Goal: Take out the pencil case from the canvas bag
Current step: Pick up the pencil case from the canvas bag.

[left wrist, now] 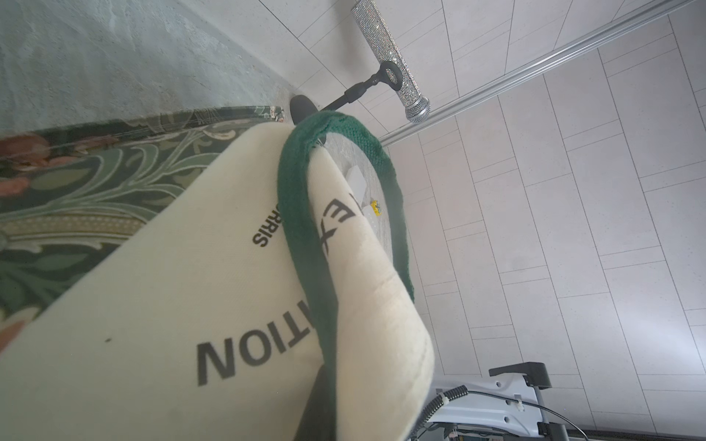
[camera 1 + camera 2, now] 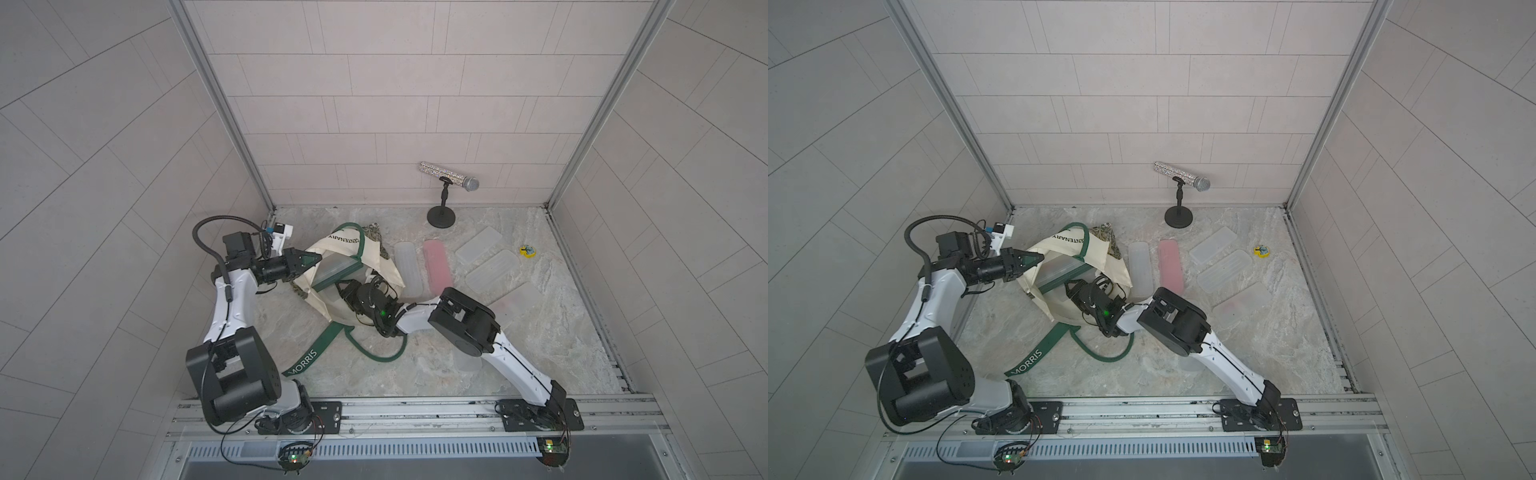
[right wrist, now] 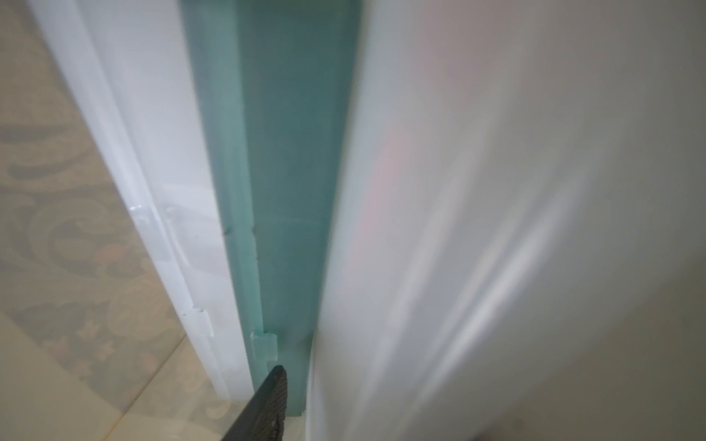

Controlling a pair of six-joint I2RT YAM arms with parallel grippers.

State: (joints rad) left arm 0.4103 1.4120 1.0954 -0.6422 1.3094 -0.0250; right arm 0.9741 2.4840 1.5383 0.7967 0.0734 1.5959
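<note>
The left claw (image 2: 311,260) is pressed together on the rim of the canvas bag (image 2: 376,255), holding its mouth open; the pencil case (image 3: 282,152) lies inside, its long axis running straight ahead of the nearer right claw (image 2: 342,289), whose spread cannot be told.

**Words that are showing on the canvas bag**

In both top views, the green strap (image 2: 304,363) (image 2: 1027,362) of the canvas bag (image 2: 328,249) (image 2: 1046,249) is showing the word "MORRIS" in white letters. On the cream side of the bag, dark print (image 2: 348,242) is reading "CENTENARY", upside down for the camera.

In the left wrist view, the cream cloth (image 1: 153,324) is carrying black letters that are cut off by folds. "RRIS" and "TION" are showing on one side of the green handle (image 1: 301,236), and "EX" on the other side.

The right wrist view is giving no text that can be read.
</note>
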